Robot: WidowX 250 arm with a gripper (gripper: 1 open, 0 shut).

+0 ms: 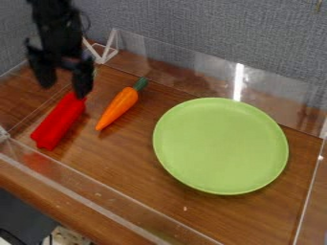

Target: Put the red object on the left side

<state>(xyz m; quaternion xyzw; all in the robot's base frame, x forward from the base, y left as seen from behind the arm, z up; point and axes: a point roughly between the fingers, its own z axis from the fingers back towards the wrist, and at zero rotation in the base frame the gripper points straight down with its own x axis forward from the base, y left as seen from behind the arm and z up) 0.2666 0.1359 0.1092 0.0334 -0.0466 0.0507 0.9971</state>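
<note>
A: What's on the far left?

B: The red object (57, 122). It's a long block w/ round edges, smooth & shiny. It lies flat on the brown wood worktop (115, 182), near the left clear wall (15, 84), w/ one end pointing up and to the right.

A: And the gripper?

B: The gripper (64, 78) is black, up above the top end of the block, pointing down. Its two fingers are apart w/ nothing between them, so it's let go. It's not touching the block.

A: What's next to the block?

B: A carrot (118, 106), just beside it on the right. Orange, pointy at the low end, w/ a green tip at the top. It tilts about the same way as the block. They don't touch.

A: Behind them?

B: A little white wire frame (99, 45) w/ triangle shapes, by the back wall.

A: And on the right?

B: A round green plate (220, 144), flat & smooth, well apart from the carrot. Clear plastic walls go round the worktop, & a gray cloth-like wall (217, 29) is at the back.
</note>
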